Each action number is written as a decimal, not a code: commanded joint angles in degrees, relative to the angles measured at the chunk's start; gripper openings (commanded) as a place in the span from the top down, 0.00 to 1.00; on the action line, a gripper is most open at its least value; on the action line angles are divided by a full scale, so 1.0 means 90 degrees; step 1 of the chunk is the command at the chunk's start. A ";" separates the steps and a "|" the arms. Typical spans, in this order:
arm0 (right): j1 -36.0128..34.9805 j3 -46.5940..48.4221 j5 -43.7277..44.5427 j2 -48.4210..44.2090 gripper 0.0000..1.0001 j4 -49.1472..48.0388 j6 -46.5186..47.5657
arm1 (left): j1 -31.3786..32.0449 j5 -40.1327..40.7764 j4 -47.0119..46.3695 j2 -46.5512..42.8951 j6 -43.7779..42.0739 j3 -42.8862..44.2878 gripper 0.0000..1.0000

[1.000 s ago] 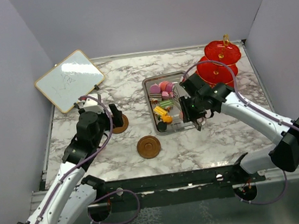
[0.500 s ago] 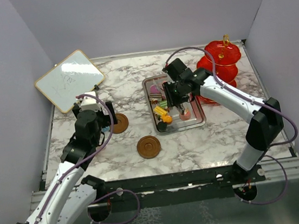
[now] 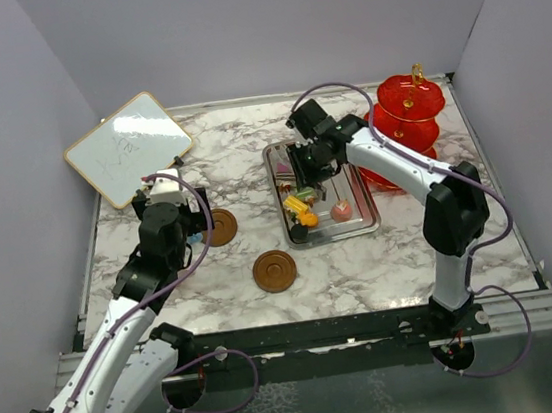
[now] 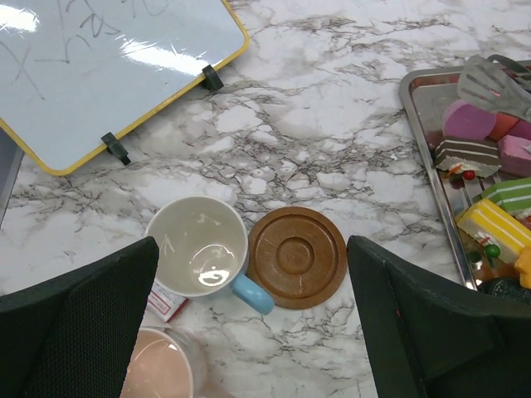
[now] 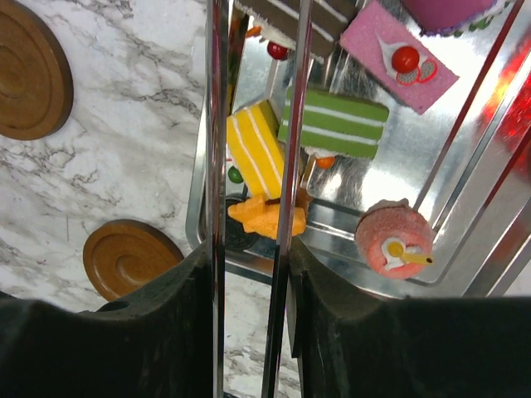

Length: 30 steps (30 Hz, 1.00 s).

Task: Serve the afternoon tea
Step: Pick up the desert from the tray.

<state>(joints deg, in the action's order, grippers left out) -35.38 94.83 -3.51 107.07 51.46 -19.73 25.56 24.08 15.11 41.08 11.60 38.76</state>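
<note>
- Closest to the table's near edge, one brown saucer [image 3: 274,270] lies bare, with no cup on it.
- Further in, toward the left edge, the second saucer [image 4: 297,257] is bare too. The blue cup [image 4: 199,255] stands upright and empty on the marble just beside it, handle toward it. The pink cup [image 4: 158,373] sits close by the blue one on the side away from that saucer.
- At mid-table, every one of the cake pieces [image 5: 336,124] I can see lies in the steel tray [image 4: 411,104].
- In the far right corner, the red three-tier stand [image 3: 404,120] shows no cake on any tier that is visible. By my reading, serving has barely begun. Cakes to the stand and cups to saucers are both left to do.
- Left gripper [image 4: 251,274]: jaws spread wide, holding nothing. It hovers above the blue cup and the second saucer, touching neither.
- Right gripper [image 5: 250,265]: clamped on a pair of steel tongs [image 5: 217,99] that reach out over the tray. The one tip showing in the left wrist view looks bare. Whether it touches a cake I cannot tell.
</note>
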 commanded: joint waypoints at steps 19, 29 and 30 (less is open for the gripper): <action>0.0151 -0.2077 0.0552 -0.2874 0.64 0.1402 -0.0699 | -0.0029 0.0096 0.0035 0.0162 -0.0214 -0.0015 0.01; 0.0156 -0.3603 0.0147 -0.3973 0.60 0.1473 -0.1140 | -0.0033 0.0062 0.0055 0.0217 -0.0204 0.0000 0.01; 0.0160 -0.3656 0.0126 -0.3964 0.60 0.1437 -0.1154 | -0.0036 0.0068 0.0055 0.0224 -0.0204 0.0000 0.01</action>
<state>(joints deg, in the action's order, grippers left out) -34.37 64.62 0.10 72.58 66.06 -28.10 25.56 24.14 15.31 43.11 10.31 38.68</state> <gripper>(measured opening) 0.394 0.991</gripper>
